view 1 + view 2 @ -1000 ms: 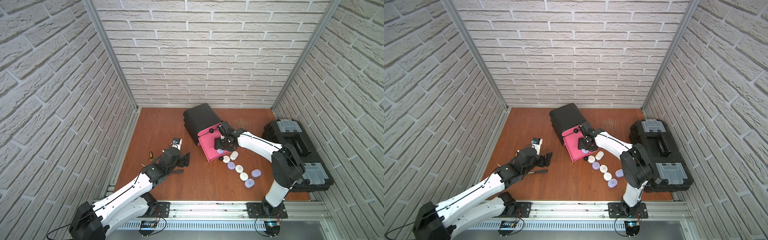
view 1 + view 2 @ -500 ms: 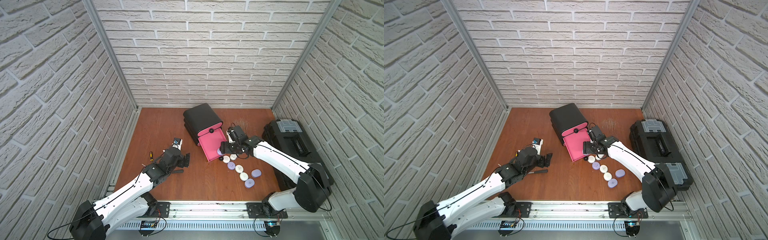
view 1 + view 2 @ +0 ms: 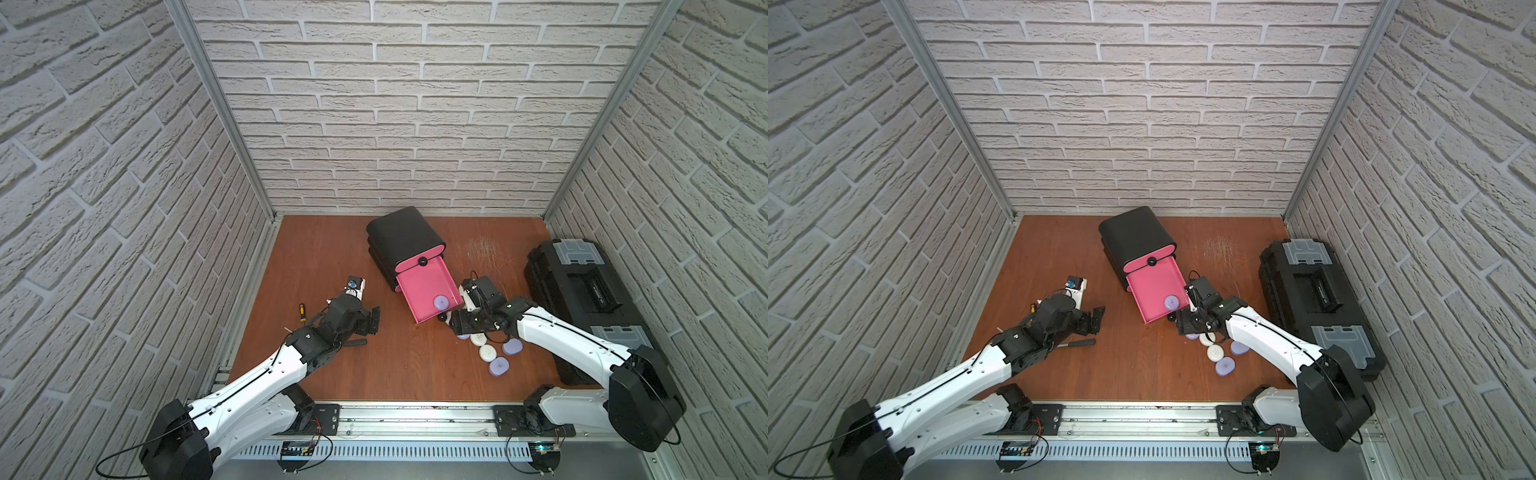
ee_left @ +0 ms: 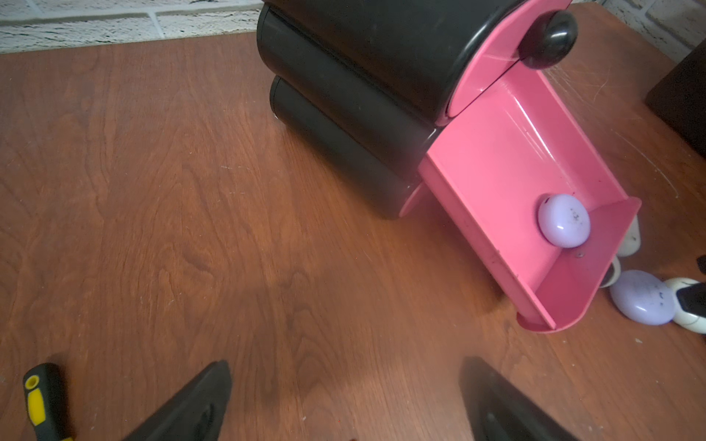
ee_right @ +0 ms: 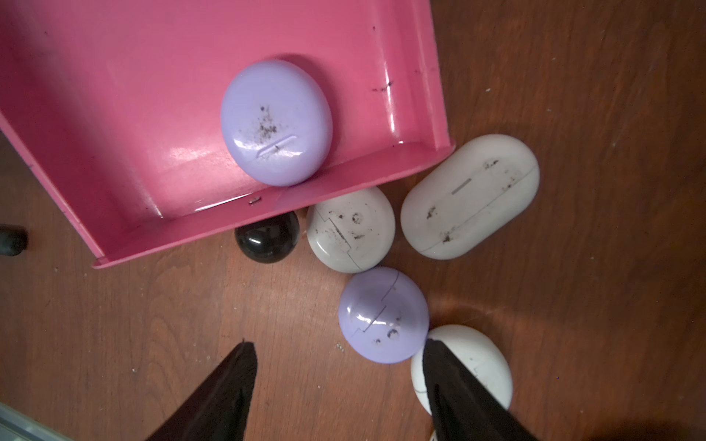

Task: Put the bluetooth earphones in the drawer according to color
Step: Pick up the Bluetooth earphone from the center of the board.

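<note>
1. Brick walls (image 3: 415, 124) close in the wooden table (image 3: 374, 382) on three sides. The widest bare wood lies ahead of my left gripper (image 4: 345, 364), which hangs over it with jaws wide apart and nothing between them.
2. My right gripper (image 5: 338, 345) hangs low over the table, jaws apart and clamped on nothing. Only a narrow patch of bare wood lies between its fingers. One finger (image 5: 450, 382) lies over a white case (image 5: 485, 362), and a lavender case (image 5: 382, 317) sits right at that fingertip.
3. The closed black toolbox (image 3: 582, 286) stands along the wall, to the right of my right gripper.
4. The drawer cabinet (image 3: 403, 232) stands ahead of both grippers. The pink drawer (image 3: 419, 286) below the top one is pulled out toward my right gripper.
5. Inside it a stowed lavender case (image 5: 275, 122) rests against the front wall; the remaining floor is bare.
6. Between my right fingertips and that drawer front are its black knob (image 5: 267, 236), a round white case (image 5: 349, 229) touching the front, and an oblong white case (image 5: 470, 196) at the corner.
7. Behind my right gripper, beside the forearm, lie a rear white case (image 3: 487, 353), a rear lavender case (image 3: 512, 346) and a last lavender case (image 3: 498, 366).
8. Behind my left gripper a black handle (image 3: 353, 343) pokes out from under the arm, and a yellow-and-black screwdriver (image 4: 38, 401) lies beside it.
</note>
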You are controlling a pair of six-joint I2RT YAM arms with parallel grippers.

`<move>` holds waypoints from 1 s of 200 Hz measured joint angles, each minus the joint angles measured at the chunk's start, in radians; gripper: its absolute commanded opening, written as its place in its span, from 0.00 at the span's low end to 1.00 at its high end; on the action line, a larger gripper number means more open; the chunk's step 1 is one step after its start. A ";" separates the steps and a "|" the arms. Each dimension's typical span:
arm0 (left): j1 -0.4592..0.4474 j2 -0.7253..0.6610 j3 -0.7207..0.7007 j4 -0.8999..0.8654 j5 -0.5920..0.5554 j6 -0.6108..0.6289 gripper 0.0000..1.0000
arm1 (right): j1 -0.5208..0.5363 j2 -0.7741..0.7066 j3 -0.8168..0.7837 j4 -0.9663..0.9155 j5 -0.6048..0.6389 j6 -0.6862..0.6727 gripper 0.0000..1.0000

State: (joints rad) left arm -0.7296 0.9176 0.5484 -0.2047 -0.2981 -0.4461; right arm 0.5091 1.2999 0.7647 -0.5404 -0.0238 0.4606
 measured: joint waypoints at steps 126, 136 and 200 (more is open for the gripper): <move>0.000 -0.003 0.000 -0.001 -0.008 0.000 0.98 | 0.001 0.070 -0.066 0.095 0.002 0.007 0.64; 0.000 -0.003 0.000 -0.001 -0.008 0.000 0.98 | 0.003 0.071 -0.069 0.103 0.003 0.007 0.63; 0.000 -0.003 0.000 -0.001 -0.009 0.000 0.98 | 0.013 0.071 -0.075 0.103 0.045 0.015 0.63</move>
State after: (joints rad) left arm -0.7300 0.9142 0.5484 -0.2058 -0.3073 -0.4458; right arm 0.5224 1.3712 0.6895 -0.4374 0.0212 0.4759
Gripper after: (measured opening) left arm 0.983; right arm 0.631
